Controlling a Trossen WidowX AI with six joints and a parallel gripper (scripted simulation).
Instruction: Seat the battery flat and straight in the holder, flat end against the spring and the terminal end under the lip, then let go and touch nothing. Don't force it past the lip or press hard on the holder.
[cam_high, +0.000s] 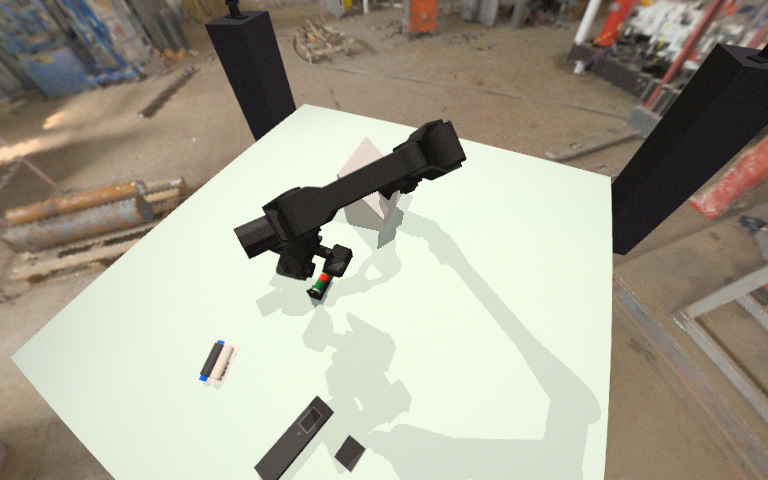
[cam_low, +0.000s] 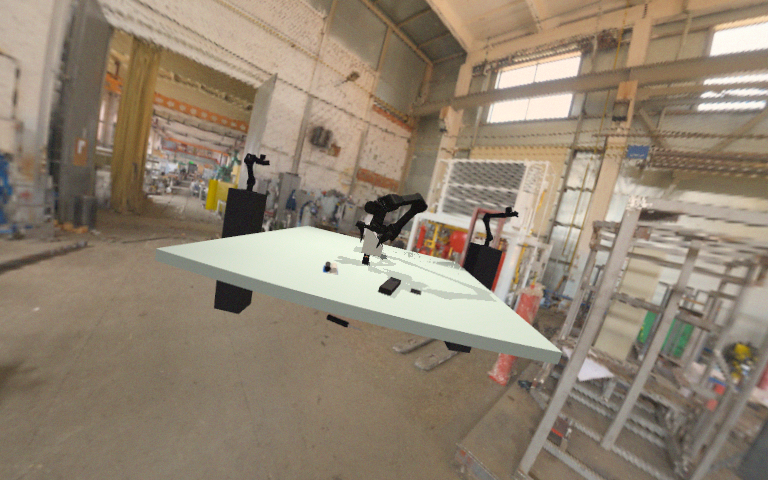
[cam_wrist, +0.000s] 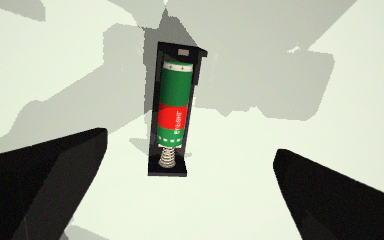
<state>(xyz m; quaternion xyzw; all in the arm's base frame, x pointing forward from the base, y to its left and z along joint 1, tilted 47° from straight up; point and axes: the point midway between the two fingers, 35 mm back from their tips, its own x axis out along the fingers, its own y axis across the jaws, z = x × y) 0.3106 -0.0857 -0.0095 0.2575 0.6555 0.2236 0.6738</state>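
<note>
The battery (cam_high: 321, 281) (cam_wrist: 175, 92), green with a red band, lies lengthwise in the black holder (cam_high: 312, 294) (cam_wrist: 167, 173). Its flat end meets the coil spring (cam_wrist: 167, 157). Its terminal end, with a white ring, is beside the end wall with the metal contact (cam_wrist: 183, 52). That end looks wider than the spring end and may sit raised; I cannot tell whether it is under the lip. My gripper (cam_high: 323, 273) (cam_low: 369, 236) (cam_wrist: 193, 147) is wide open and empty, above the holder, with one finger off each long side. Neither finger touches battery or holder in the wrist view.
A pale block (cam_high: 368, 217) stands behind the arm. A small item with dark and white rolls and blue ends (cam_high: 212, 361) lies front left. A long dark box (cam_high: 291, 444) and a small dark square (cam_high: 350, 452) lie at the front of the table (cam_high: 509, 226).
</note>
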